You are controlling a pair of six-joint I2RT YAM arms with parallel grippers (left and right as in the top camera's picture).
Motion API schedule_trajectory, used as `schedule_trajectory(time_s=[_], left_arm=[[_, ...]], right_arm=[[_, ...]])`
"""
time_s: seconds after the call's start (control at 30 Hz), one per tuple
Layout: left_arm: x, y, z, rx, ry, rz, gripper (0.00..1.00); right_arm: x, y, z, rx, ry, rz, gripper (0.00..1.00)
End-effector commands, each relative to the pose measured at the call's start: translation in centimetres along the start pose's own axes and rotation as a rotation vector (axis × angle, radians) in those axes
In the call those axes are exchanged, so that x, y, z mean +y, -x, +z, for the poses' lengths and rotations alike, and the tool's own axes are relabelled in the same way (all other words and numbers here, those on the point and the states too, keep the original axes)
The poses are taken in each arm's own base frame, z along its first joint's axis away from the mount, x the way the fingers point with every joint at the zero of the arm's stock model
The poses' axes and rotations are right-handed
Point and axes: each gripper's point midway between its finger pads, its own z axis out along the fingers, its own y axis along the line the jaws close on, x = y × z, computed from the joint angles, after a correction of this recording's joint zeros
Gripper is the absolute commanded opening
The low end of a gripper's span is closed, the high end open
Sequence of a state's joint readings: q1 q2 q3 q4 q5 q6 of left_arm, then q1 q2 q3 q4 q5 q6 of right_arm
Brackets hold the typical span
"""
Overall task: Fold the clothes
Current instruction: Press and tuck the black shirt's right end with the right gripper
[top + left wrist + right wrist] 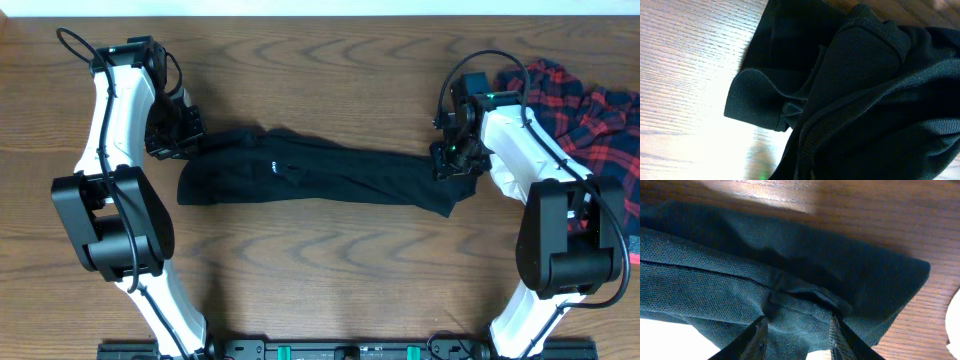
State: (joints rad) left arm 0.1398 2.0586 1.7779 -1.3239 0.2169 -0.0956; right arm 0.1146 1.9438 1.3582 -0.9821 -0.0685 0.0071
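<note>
Right gripper (455, 160) is at one end of the black shirt (320, 175), its fingers (758, 336) part open around a fold. Left gripper (183, 140) is gripping the shirt's other end. The shirt is lying stretched across the table (320, 260), with a red plaid cloth (590, 110) lying beyond its right end. A tiny pale mark on the shirt is too small to read.

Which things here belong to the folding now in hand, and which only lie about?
In hand: black garment; left gripper; right gripper.
Lying about: red plaid garment, untouched, on the table.
</note>
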Motion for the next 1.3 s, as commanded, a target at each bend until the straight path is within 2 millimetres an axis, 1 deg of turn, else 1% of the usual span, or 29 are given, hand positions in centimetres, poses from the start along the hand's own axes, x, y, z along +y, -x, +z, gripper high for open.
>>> schedule_trajectory(time_s=[0.0,0.13,0.27,0.5,0.57,0.6,0.67,0.73,0.87,0.97,1.17,1.27], left_arm=[[0.2,-0.2,-0.6,-0.017,0.018,0.02,0.06],[0.2,-0.3,-0.6,-0.017,0.018,0.02,0.06],[0.2,-0.3,-0.6,-0.016,0.018,0.02,0.06],[0.2,-0.3,-0.6,-0.017,0.018,0.02,0.06],[0.2,-0.3,-0.6,-0.017,0.018,0.02,0.06],[0.2,-0.3,-0.6,-0.017,0.018,0.02,0.06],[0.2,-0.3,-0.6,-0.017,0.018,0.02,0.06],[0.2,-0.2,-0.6,-0.017,0.018,0.02,0.06],[0.2,-0.3,-0.6,-0.017,0.018,0.02,0.06],[0.2,-0.3,-0.6,-0.017,0.018,0.02,0.06],[0.2,-0.3,-0.6,-0.017,0.018,0.02,0.06],[0.2,-0.3,-0.6,-0.017,0.018,0.02,0.06]], right_arm=[[-0.7,-0.2,-0.1,0.0,-0.028,0.022,0.39],[-0.8,0.2,-0.1,-0.016,-0.03,0.021,0.45],[-1.0,0.3,0.5,-0.03,-0.044,0.028,0.52],[-0.9,-0.4,1.7,-0.022,-0.034,0.028,0.51],[-0.6,-0.7,2.2,-0.014,-0.014,0.029,0.47],[-0.6,-0.8,2.3,-0.013,-0.009,0.029,0.44],[-0.6,-0.8,2.4,-0.017,-0.009,0.028,0.31],[-0.6,-0.4,2.4,-0.033,-0.009,0.028,0.16],[-0.7,0.4,2.4,-0.065,-0.014,0.066,0.01],[-1.0,0.9,2.3,-0.088,-0.025,0.104,0.01],[-3.8,1.5,2.0,-0.127,-0.153,0.225,0.01],[-4.5,2.0,1.8,-0.151,-0.163,0.253,0.03]])
